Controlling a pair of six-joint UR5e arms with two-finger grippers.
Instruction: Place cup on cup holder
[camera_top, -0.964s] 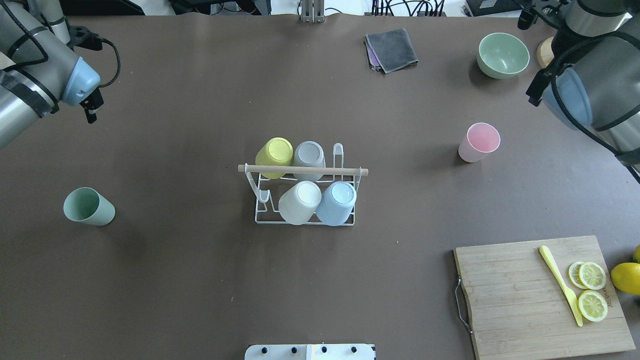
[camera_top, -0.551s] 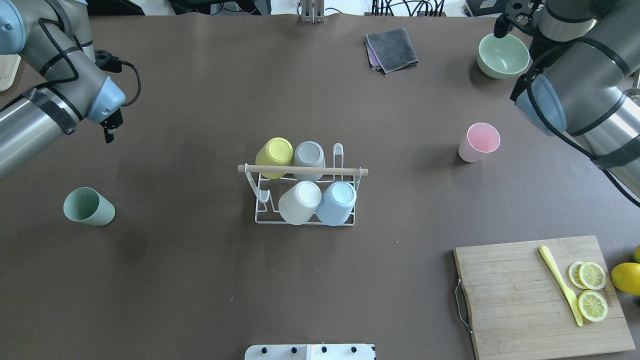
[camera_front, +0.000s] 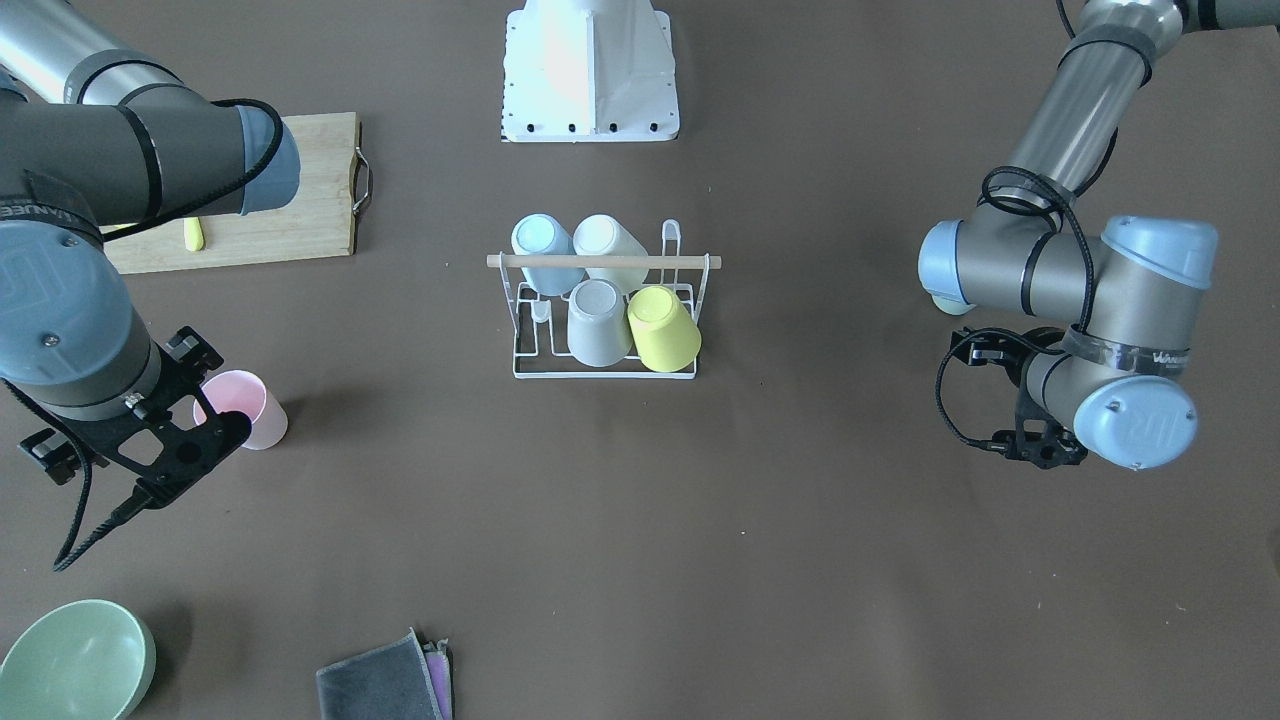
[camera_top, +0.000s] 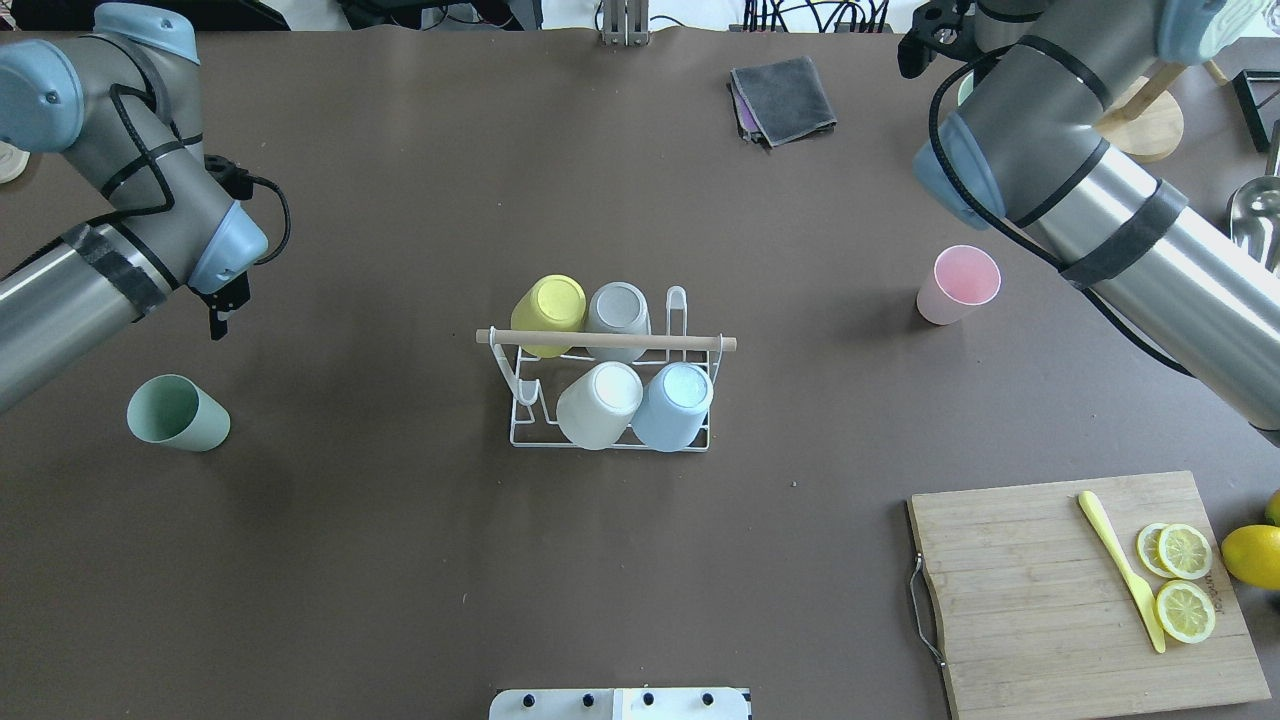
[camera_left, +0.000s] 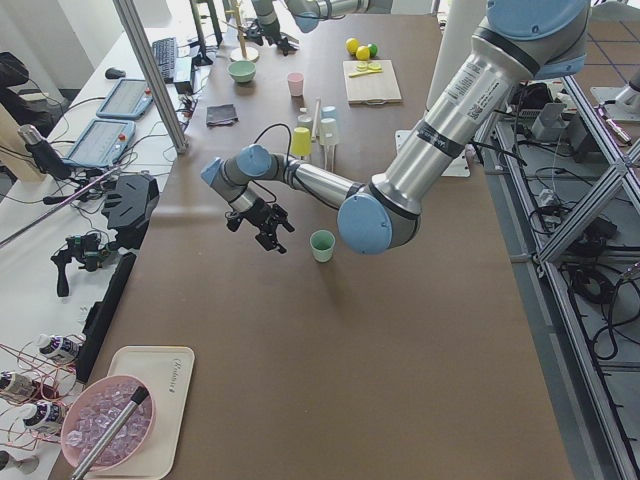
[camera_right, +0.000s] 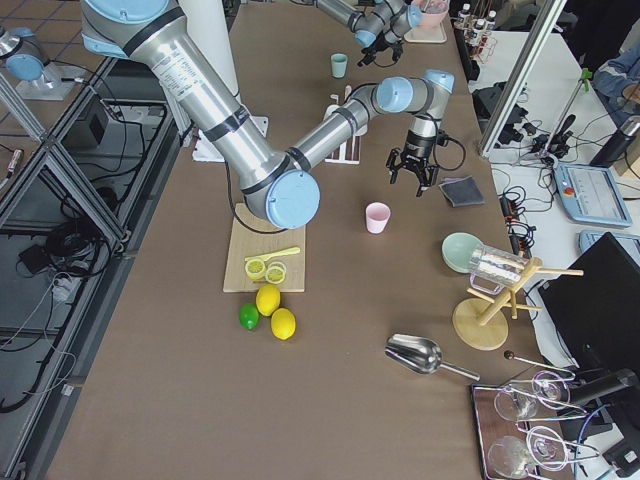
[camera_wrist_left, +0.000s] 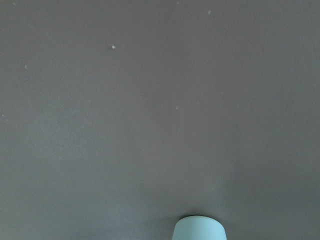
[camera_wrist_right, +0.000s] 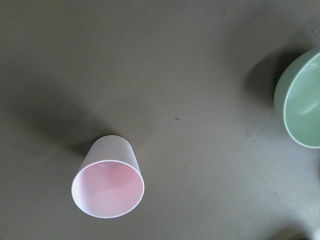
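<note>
The white wire cup holder stands mid-table with a yellow, a grey, a white and a blue cup upside down on its prongs. A green cup stands upright to its left, its base just showing in the left wrist view. My left gripper hovers beyond that cup, open and empty. A pink cup stands upright on the right. My right gripper hangs open above the table just beyond the pink cup.
A green bowl and a folded grey cloth lie at the far edge. A wooden cutting board with lemon slices and a yellow knife sits near right, whole lemons beside it. The robot's white base is at the near edge.
Both arms have swung inward. The left gripper has come closer to the green cup, and the right wrist has moved over the far side near the pink cup. No cup has moved.
</note>
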